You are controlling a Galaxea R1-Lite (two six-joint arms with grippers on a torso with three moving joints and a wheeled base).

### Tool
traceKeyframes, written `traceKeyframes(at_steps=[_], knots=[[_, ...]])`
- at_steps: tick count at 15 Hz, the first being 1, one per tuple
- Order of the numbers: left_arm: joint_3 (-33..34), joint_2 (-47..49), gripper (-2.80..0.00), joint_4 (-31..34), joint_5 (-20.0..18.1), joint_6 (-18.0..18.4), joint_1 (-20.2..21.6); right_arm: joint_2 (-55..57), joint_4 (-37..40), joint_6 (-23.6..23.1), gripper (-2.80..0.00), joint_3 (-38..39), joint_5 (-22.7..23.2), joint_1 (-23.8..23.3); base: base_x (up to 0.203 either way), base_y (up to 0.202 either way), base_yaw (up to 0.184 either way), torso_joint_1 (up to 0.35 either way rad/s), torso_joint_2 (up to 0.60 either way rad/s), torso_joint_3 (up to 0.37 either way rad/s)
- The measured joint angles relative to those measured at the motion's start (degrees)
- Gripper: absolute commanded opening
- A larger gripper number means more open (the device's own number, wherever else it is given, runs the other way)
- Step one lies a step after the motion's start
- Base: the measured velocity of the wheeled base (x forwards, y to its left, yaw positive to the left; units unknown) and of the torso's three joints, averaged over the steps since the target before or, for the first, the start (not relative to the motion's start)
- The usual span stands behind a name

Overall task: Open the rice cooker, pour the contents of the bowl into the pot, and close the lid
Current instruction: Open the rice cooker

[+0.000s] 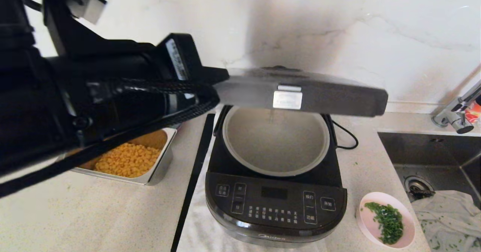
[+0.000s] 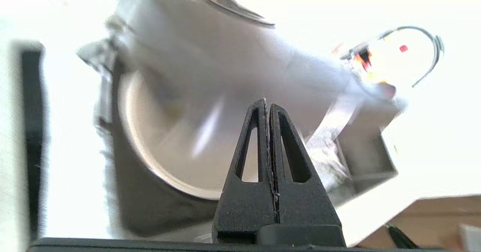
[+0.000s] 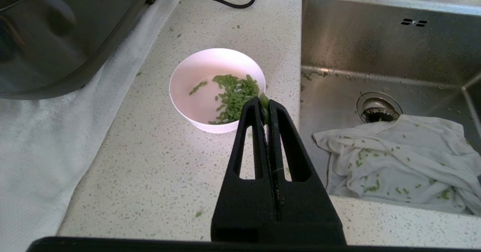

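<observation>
Lid of the rice cooker is seen half raised over the pot beside the pressed-together left gripper, while the bowl, right of the cooker, lies just beyond the empty, pressed-together right gripper, the nearer one.

steel tray of corn | sink (crumpled cloth inside) | faucet

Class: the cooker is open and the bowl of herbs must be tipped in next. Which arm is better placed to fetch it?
The right. The pink bowl sits right of the rice cooker, just beyond the right gripper; the left gripper is beside the lid.
</observation>
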Motion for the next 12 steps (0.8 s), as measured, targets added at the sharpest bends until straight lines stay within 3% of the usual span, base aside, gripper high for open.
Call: traceKeyframes(at_steps=[3,8,12], knots=[[-1.1,-5.16,-2.8,3.66,0.07,3.61,1.9,0.0,0.0,0.02,-2.8,0.0,0.0,0.0,0.0,0.0,0.0,0.0,0.0,0.0],[1.93,-14.97,-2.8,14.04,-1.76,3.87,3.57,0.0,-0.02,0.0,-2.8,0.0,0.01,0.02,0.0,0.0,0.0,0.0,0.0,0.0],[5.05,-19.5,-2.8,26.18,-14.65,2.86,3.42,0.0,-0.01,0.01,-2.8,0.0,0.02,0.02,0.0,0.0,0.0,0.0,0.0,0.0]])
